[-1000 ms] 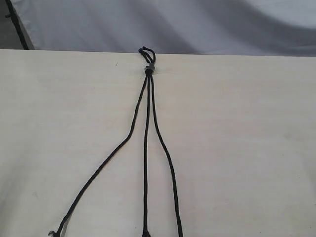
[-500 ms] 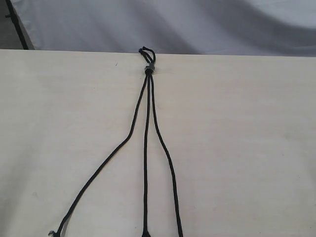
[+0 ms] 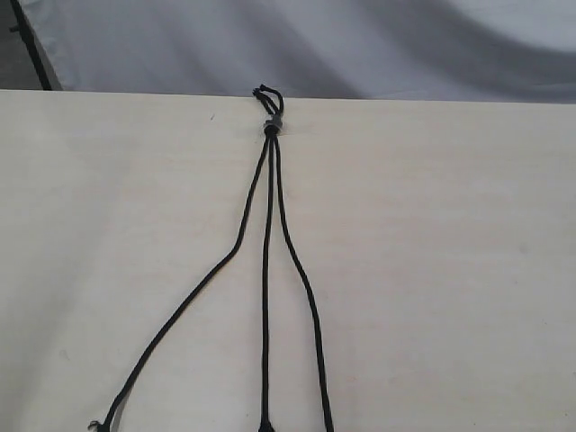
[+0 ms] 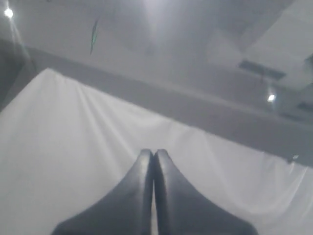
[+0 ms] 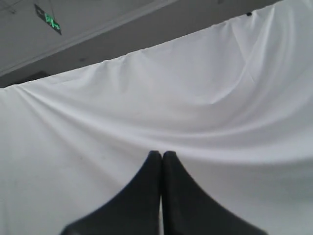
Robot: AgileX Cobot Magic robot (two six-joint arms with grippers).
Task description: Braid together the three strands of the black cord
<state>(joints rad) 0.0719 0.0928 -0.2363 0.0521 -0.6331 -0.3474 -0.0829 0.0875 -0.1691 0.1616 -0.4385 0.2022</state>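
On the surface (image 3: 450, 270) the cord (image 3: 266, 270) lies unbraided, knot (image 3: 269, 129) at the far edge, strands (image 3: 193, 295) fanning nearward, our left fingers (image 4: 139, 191) and right fingers (image 5: 146, 196) clenched empty, so we reckon tugging one strand could drag an unpinned knot.

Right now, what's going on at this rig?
Nothing is being handled. The black cord lies on the table with its knot at the far edge. Its three strands fan out toward the camera, unbraided. The left gripper and right gripper are both shut and empty. They point up at a white sheet and are out of the exterior view. Braiding has not begun.
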